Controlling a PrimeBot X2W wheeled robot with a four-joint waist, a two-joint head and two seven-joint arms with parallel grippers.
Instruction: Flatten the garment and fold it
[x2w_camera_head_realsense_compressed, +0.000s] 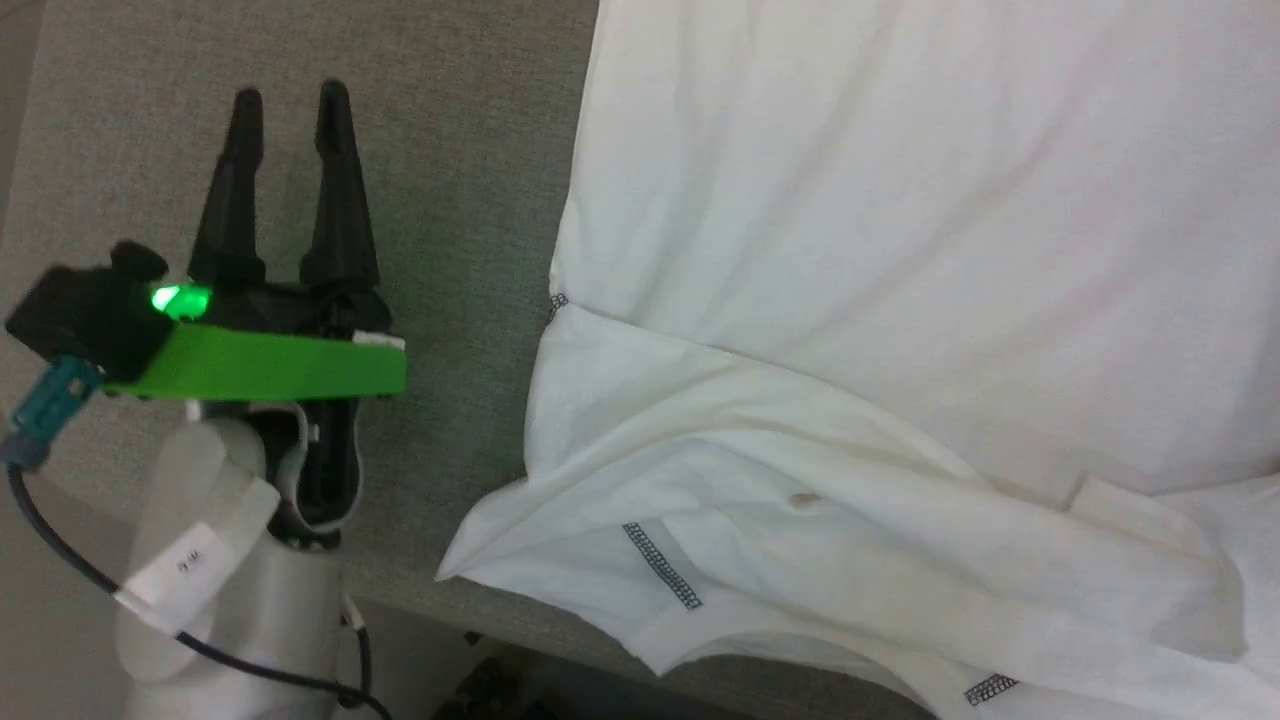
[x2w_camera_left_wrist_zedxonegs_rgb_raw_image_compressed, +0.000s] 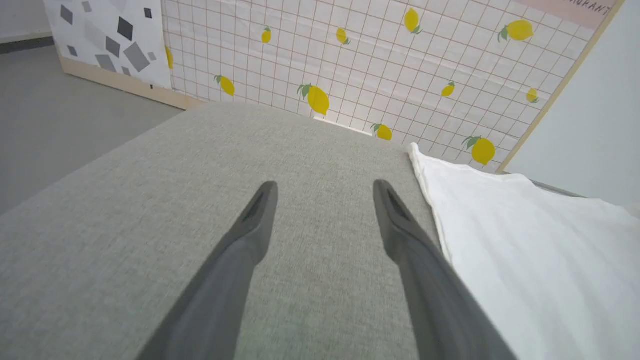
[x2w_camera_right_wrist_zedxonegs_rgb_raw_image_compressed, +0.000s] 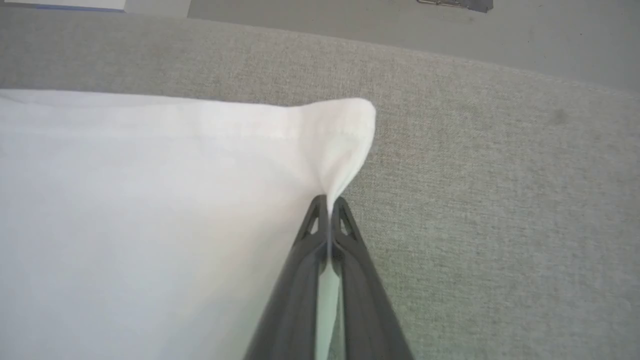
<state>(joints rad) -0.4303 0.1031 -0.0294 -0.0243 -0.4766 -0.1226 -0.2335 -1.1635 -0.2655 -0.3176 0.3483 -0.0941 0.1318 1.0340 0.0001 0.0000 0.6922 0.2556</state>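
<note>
The garment (x2w_camera_head_realsense_compressed: 900, 250), a white T-shirt with short dark zigzag stitch marks, lies spread on the grey cloth table (x2w_camera_head_realsense_compressed: 470, 200), its near part rumpled and folded over. My left gripper (x2w_camera_head_realsense_compressed: 290, 105) hovers open over bare table to the left of the shirt, nothing between its fingers (x2w_camera_left_wrist_zedxonegs_rgb_raw_image_compressed: 255, 220); in the left wrist view the garment (x2w_camera_left_wrist_zedxonegs_rgb_raw_image_compressed: 525, 240) lies just right of them. In the right wrist view my right gripper (x2w_camera_right_wrist_zedxonegs_rgb_raw_image_compressed: 328, 201) is shut on a corner of the garment (x2w_camera_right_wrist_zedxonegs_rgb_raw_image_compressed: 150, 200), the hem pinched and pulled up into a peak above the tips.
A lemon-patterned grid panel (x2w_camera_left_wrist_zedxonegs_rgb_raw_image_compressed: 400, 60) stands beyond the table's far edge, with a grey-shapes panel (x2w_camera_left_wrist_zedxonegs_rgb_raw_image_compressed: 110, 40) to its left. Grey floor (x2w_camera_left_wrist_zedxonegs_rgb_raw_image_compressed: 60, 100) lies beyond the table's side. The table's near edge (x2w_camera_head_realsense_compressed: 420, 590) runs close under the shirt's folded part.
</note>
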